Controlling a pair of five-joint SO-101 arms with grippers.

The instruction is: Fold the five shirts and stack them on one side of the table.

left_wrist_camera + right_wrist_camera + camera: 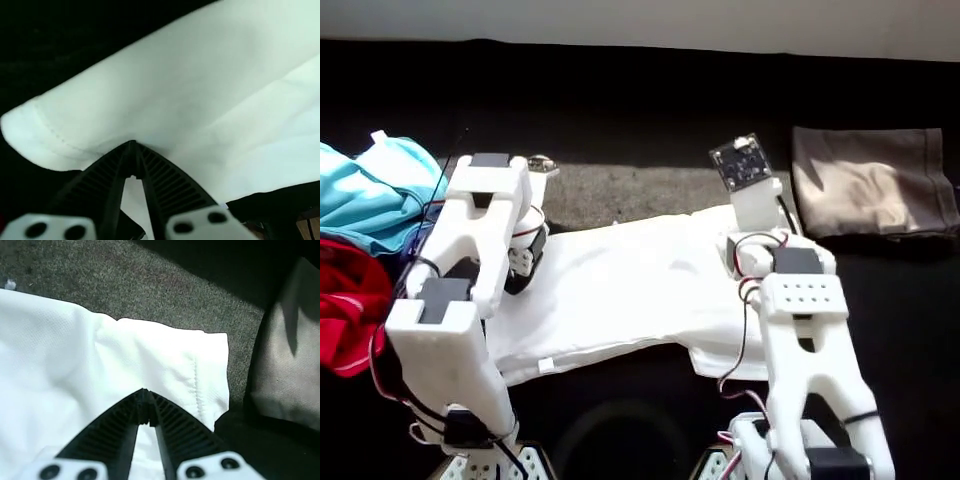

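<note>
A white shirt (630,290) lies spread across the middle of the black table. My left gripper (527,258) sits at its left end. In the left wrist view the gripper (132,146) is shut, its black fingers pinching the white shirt (200,90) near a hemmed edge. My right gripper (748,252) sits at the shirt's right end. In the right wrist view this gripper (144,394) is also shut on the white shirt (60,355), close to a sleeve hem. A folded grey-brown shirt (870,180) lies at the back right.
A crumpled blue shirt (370,195) and a red shirt (345,300) are piled at the left edge. The grey-brown shirt (290,365) lies just past the white sleeve. A sunlit strip of table (620,190) runs behind the white shirt.
</note>
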